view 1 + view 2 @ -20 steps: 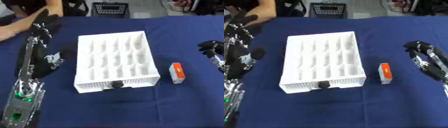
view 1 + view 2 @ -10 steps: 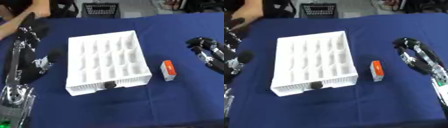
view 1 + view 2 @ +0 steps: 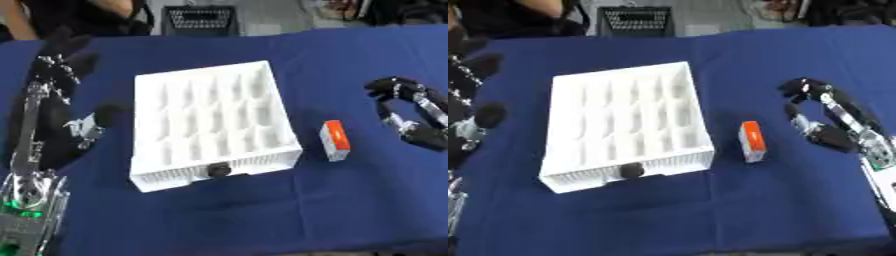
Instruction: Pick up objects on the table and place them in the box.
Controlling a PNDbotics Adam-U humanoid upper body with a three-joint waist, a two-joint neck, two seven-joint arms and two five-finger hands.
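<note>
A white box [image 3: 210,125] with several empty compartments lies mid-table, a black knob [image 3: 217,170] on its near wall. Just right of it a small orange and white block [image 3: 334,140] lies on the blue cloth. My right hand [image 3: 808,90] hovers to the right of the block, apart from it, its fingers relaxed and a little bent, holding nothing. At the far left my left hand [image 3: 63,62] is raised beside the box with its fingers up, also holding nothing.
A blue cloth [image 3: 262,215] covers the table. A black basket [image 3: 199,20] stands behind the far edge, with a person in dark clothes at the top left. My left forearm [image 3: 31,150] runs along the left side.
The whole picture has shifted and tilted, so the camera moved. Both hands keep about the same places relative to the box and the block.
</note>
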